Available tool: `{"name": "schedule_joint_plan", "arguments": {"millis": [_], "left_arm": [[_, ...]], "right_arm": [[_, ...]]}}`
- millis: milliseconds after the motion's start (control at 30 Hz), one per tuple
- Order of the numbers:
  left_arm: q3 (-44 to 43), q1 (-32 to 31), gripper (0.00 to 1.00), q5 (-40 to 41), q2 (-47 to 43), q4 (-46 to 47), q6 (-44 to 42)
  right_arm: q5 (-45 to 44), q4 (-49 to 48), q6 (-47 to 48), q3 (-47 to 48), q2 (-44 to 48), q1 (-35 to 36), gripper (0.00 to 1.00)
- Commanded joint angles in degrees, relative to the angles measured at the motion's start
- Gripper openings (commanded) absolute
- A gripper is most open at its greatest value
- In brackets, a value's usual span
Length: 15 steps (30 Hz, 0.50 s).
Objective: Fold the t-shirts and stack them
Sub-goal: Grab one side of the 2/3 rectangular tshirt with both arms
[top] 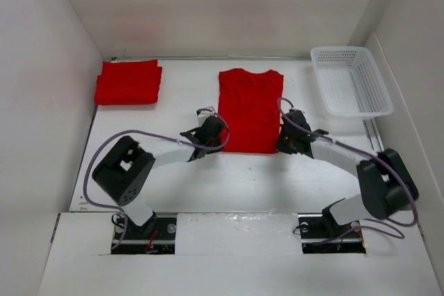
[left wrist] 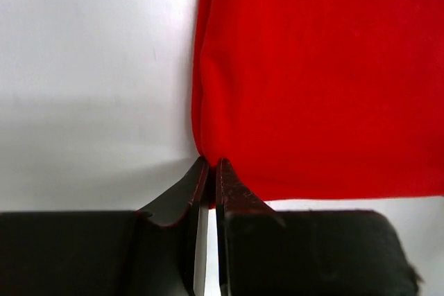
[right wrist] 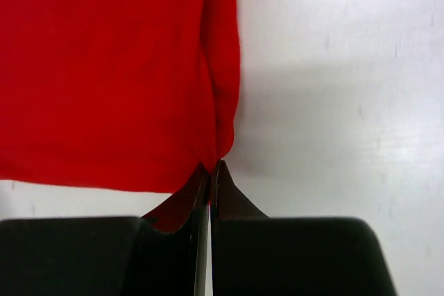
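- 2 red t-shirts on the white table [top: 208,185]: flat t-shirt [top: 250,110] in the middle, folded t-shirt [top: 128,82] at the far left corner, well apart.
- flat t-shirt lies as a long rectangle, side edges turned in, collar at the far end, hem toward the arms.
- left gripper [top: 220,129] sits at the hem's left corner, jaws closed, red cloth pinched between the tips.
- right gripper [top: 283,140] sits at the hem's right corner, jaws closed on the cloth the same way.
- in both wrist views the rest of the shirt spreads beyond the fingertips.
- white mesh basket [top: 352,81] at far right, apart from the shirt.
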<state>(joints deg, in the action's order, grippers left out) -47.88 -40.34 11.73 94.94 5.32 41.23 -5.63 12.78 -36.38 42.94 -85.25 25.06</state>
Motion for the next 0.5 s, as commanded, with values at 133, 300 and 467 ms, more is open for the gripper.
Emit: {"name": "schedule_joint_plan", "arguments": {"millis": [133,300,467], "left_arm": [[3.9,-17.0,0.0,9.9,-14.9,-21.9,14.9],[4.6,-25.8,0.0,8.8,-21.4,-31.6,26.1],[4.0,-26.5,0.0,7.1,-26.9,-31.3,26.1]], "right_arm": [[-2.1,17.3,-8.8,-9.1,22.4,12.3,0.0],[-0.7,29.1,-20.4,-11.9,39.9,20.4,0.0],[-1.6,34.3,-20.1,-8.2,47.3,22.5,0.0]]}}
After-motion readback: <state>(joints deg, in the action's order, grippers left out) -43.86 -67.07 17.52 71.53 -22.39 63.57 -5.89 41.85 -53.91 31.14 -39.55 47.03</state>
